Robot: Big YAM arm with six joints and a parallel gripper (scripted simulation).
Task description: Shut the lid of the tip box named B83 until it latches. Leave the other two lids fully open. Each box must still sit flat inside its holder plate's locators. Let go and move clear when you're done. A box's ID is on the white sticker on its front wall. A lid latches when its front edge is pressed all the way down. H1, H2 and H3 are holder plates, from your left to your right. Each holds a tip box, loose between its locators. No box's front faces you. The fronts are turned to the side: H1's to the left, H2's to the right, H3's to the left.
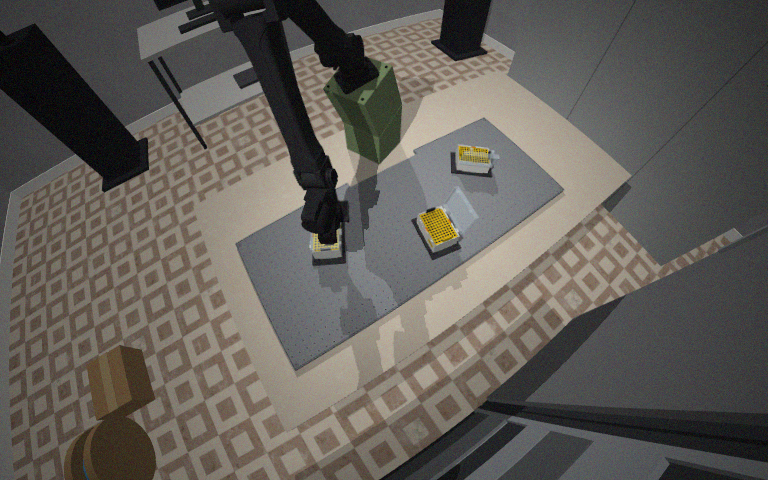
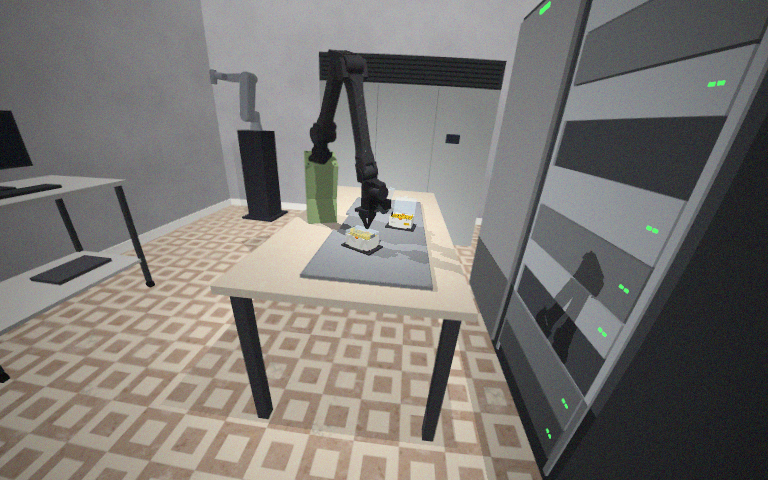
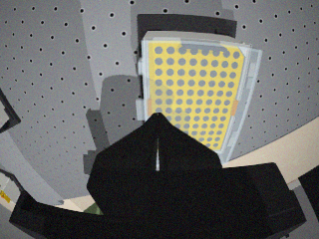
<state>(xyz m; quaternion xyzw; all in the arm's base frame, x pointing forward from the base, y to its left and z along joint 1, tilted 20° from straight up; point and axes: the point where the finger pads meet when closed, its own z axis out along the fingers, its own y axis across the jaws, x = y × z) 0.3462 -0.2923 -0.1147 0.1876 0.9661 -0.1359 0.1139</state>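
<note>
Leftmost tip box [image 1: 327,246] sits on its dark holder plate [image 1: 328,260] on the grey mat [image 1: 317,316] of the table [image 1: 237,226]; its sticker isn't readable, so can't confirm it's B83. Pincer [image 1: 326,236] is directly over this box, fingers pressed together, pinching nothing. Wrist view shows the yellow tip rack [image 3: 195,90] beyond the closed tips. Middle box [image 1: 437,228] has its clear lid [image 1: 461,208] open. Far-right box [image 1: 473,157] sits on its own plate, well apart.
</note>
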